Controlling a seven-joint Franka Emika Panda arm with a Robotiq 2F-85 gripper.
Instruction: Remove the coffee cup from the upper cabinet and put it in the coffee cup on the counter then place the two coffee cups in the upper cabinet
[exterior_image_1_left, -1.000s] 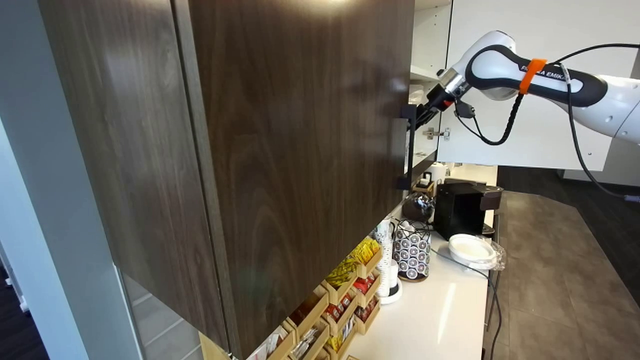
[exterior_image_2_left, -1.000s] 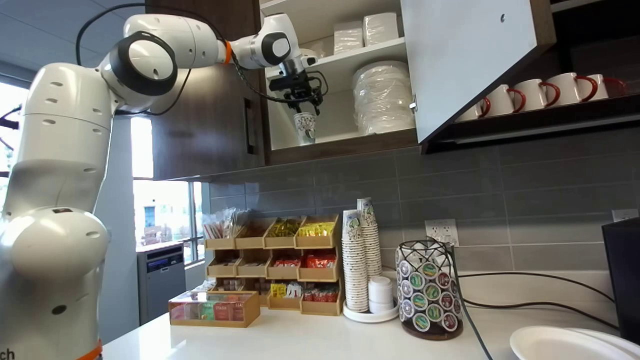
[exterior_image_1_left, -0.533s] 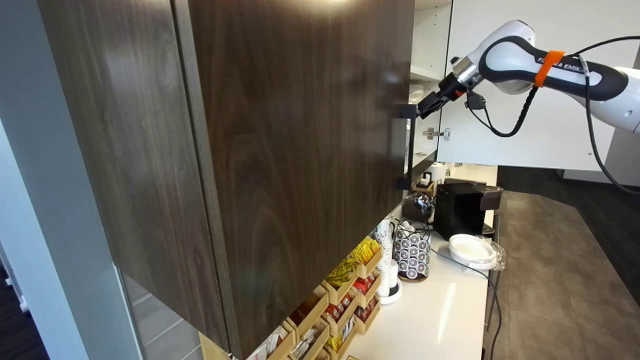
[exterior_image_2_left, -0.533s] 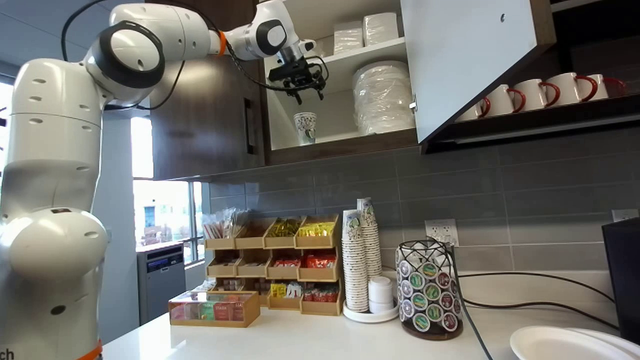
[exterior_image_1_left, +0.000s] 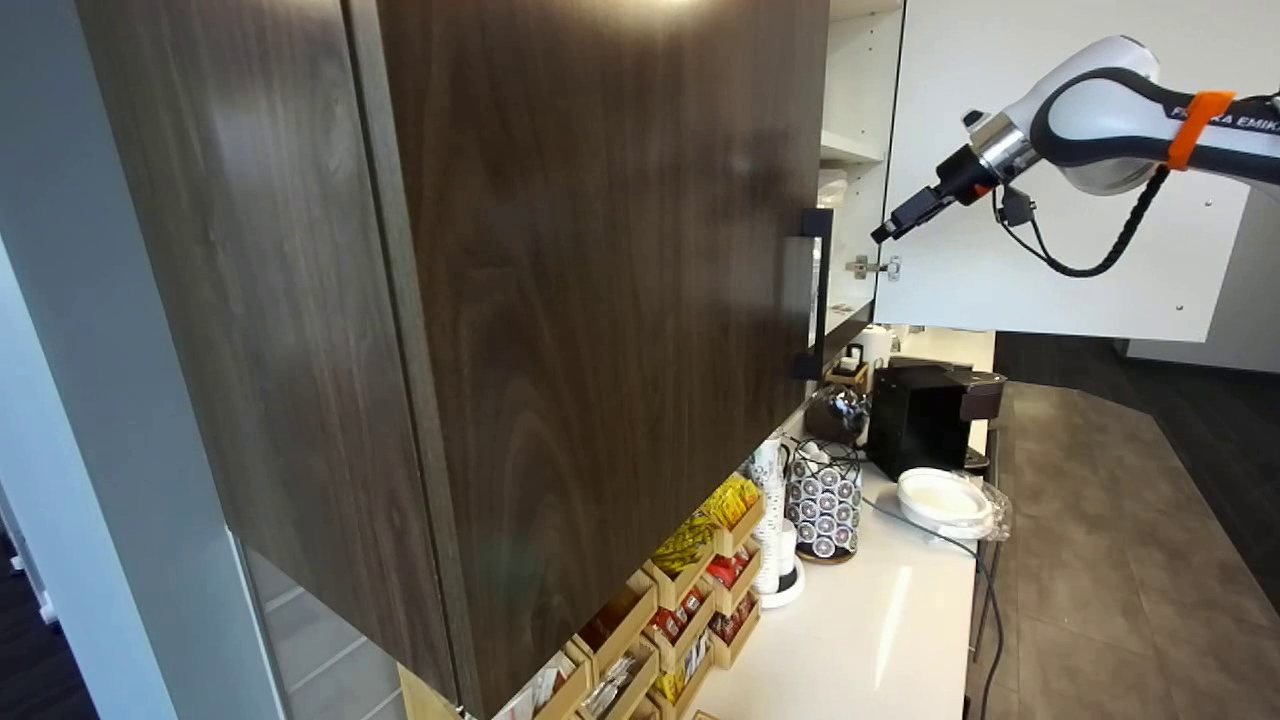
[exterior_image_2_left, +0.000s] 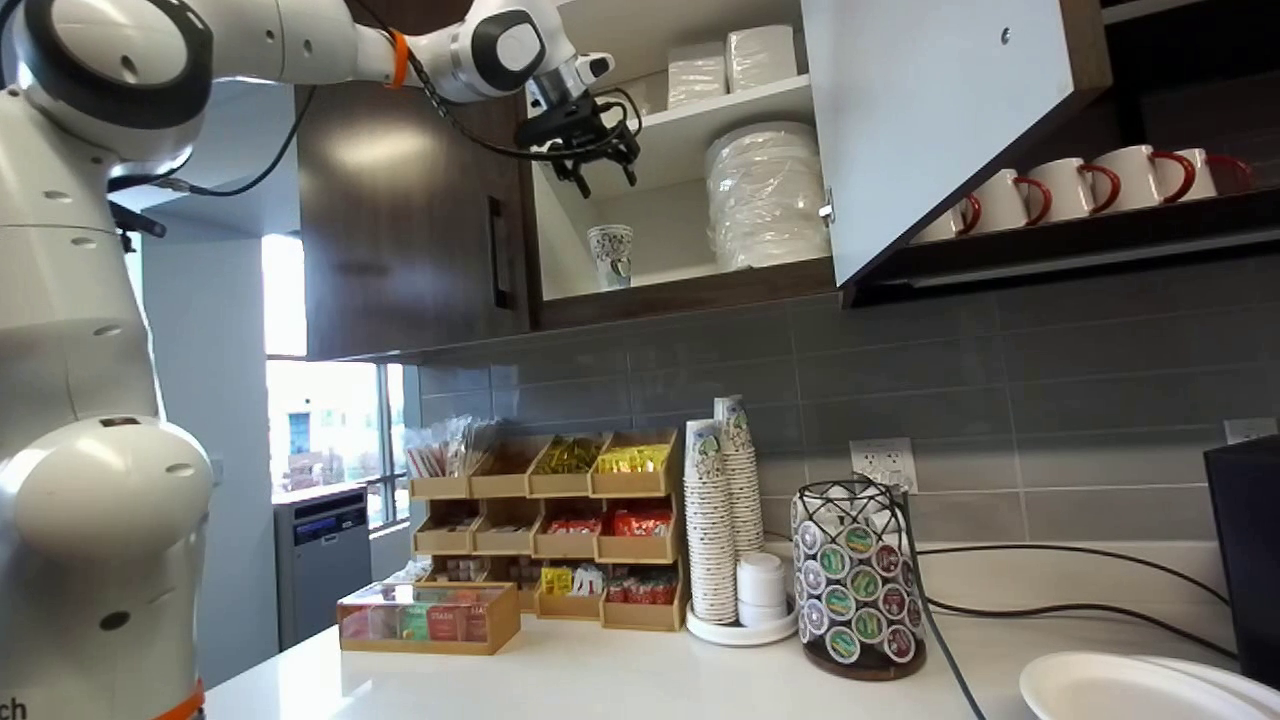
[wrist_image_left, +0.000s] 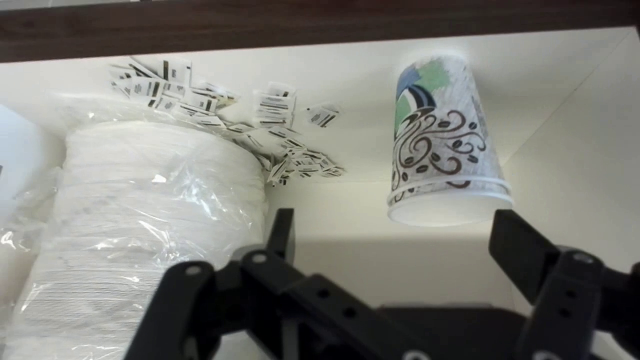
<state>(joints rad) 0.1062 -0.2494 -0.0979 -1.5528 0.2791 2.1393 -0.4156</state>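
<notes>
The gripper is hanging above the two coffee cups, fingertips pointing downward. In the wrist view, its black fingers are standing spread wide, clear of both cups. The robot arm is supporting the gripper in front of the upper cabinet, outside the opening.

The two coffee cups are standing upright, one nested inside the other, on the cabinet's bottom shelf. In the wrist view, two rims are showing, one directly over the other; the outer cup is displaying brown swirls with a green and blue patch. A plastic-wrapped white stack is standing beside the cups, apart from them. Small printed slips are lying scattered on the same shelf, near the stack.

The white door panel is standing out from the cabinet at its hinge side. On the counter, paper cup stacks are standing between the sachet rack and the capsule holder.
</notes>
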